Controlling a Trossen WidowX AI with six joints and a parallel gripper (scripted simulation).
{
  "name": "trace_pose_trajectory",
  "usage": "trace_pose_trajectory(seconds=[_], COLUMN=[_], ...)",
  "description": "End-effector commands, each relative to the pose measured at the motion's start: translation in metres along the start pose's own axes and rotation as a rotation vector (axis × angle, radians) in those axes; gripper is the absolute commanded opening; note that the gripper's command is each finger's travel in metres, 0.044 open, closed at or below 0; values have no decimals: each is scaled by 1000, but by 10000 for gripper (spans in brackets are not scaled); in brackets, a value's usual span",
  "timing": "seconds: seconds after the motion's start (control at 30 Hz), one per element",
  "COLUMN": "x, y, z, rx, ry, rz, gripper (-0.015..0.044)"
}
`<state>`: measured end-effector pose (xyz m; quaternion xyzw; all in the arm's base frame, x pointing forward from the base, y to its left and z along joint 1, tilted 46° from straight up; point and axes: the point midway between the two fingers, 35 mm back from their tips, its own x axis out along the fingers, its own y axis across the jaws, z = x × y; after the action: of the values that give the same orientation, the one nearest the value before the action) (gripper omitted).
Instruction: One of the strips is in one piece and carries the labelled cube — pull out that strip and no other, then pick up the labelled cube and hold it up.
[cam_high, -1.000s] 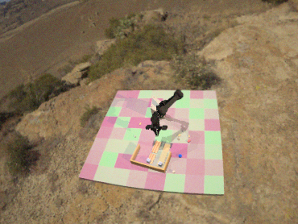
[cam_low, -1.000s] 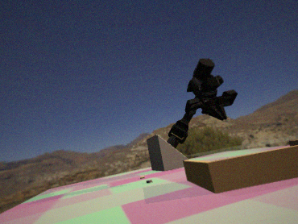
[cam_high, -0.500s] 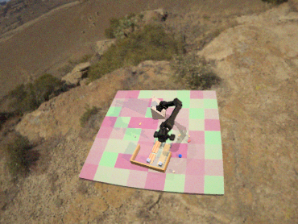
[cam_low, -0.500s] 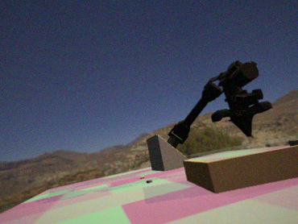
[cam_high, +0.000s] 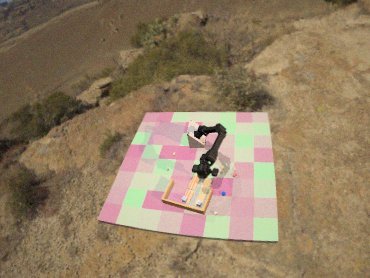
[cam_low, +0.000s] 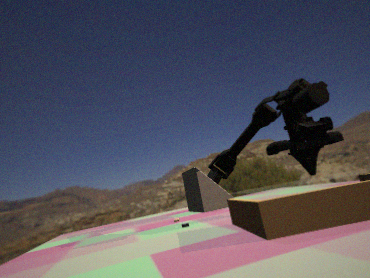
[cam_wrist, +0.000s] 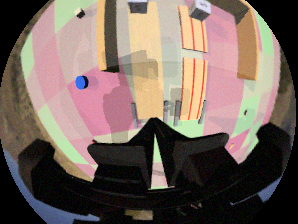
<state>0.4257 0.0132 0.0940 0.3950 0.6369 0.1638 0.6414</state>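
Plain strip (cam_high: 206, 187) (cam_wrist: 146, 75), seemingly whole, points its long axis away from the gripper (cam_high: 202, 175) (cam_low: 313, 173) (cam_wrist: 153, 120), fingers pressed together.

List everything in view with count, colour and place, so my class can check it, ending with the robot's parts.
patchwork fabric-like mat: one, pink, green, cream; underneath
wooden frame: one, tan; around strips
plain flat strip: one, tan; beside striped strip
striped flat strip: one, tan, red lines, in two pieces
small cubes: two, pale; one per strip
thin upright posts: four, grey; near strip ends
round piece: one, blue; outside frame
wedge block: one, greyish; near arm
scattered bits: several, uncountable
arm: one, black
tool: one, black, shut
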Motion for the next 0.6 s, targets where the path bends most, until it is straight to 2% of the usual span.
trace_pose_trajectory(seconds=[0.0,0.57], x=[10,38], y=[0,2], z=[-1,-1], rx=[2,2], ry=[7,7], rz=[-6,-5], gripper=[0,0])
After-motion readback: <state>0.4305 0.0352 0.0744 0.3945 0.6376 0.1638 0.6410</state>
